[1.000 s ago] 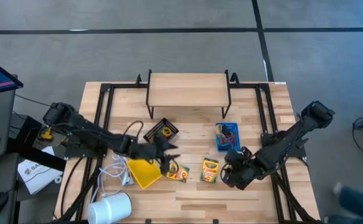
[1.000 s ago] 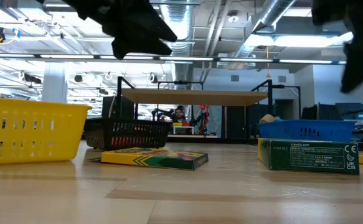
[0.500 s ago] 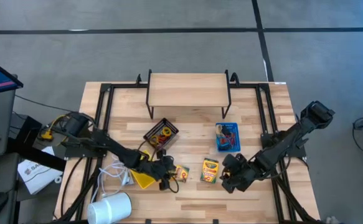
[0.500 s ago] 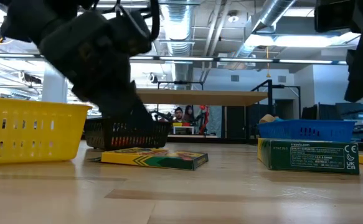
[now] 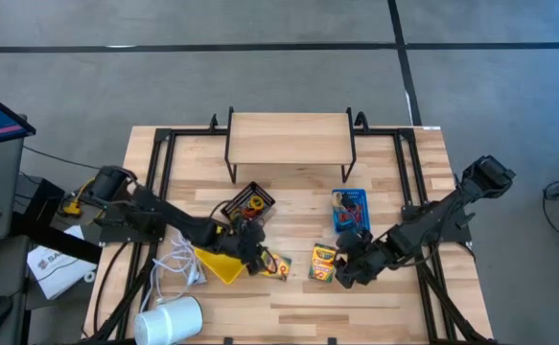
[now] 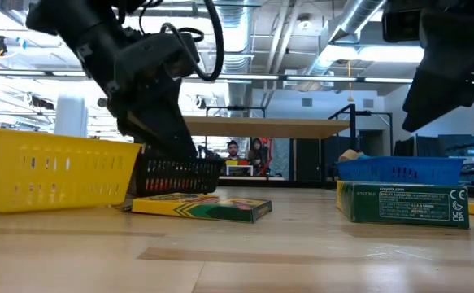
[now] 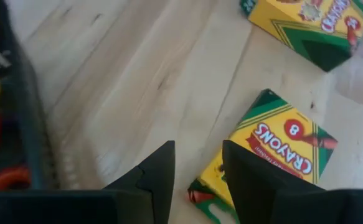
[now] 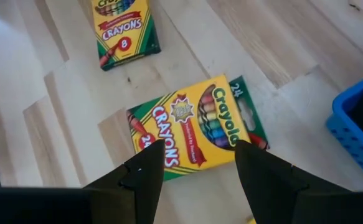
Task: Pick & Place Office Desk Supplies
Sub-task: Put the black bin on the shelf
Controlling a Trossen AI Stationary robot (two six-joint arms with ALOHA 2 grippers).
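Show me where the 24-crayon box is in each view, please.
High view: 24-crayon box at the table's lower middle.
Low view: at the right, green side showing.
Left wrist view: far beyond the fingers, cut off by the frame edge.
Right wrist view: mid-picture, just beyond the fingers.
Landmark: the 8-crayon box lies near it in all four.

The high view looks straight down on the whole table. The low view sits at tabletop level, facing across into the room. Each wrist view looks down close over the wood. All four share the small crayon box, lower centre from above.
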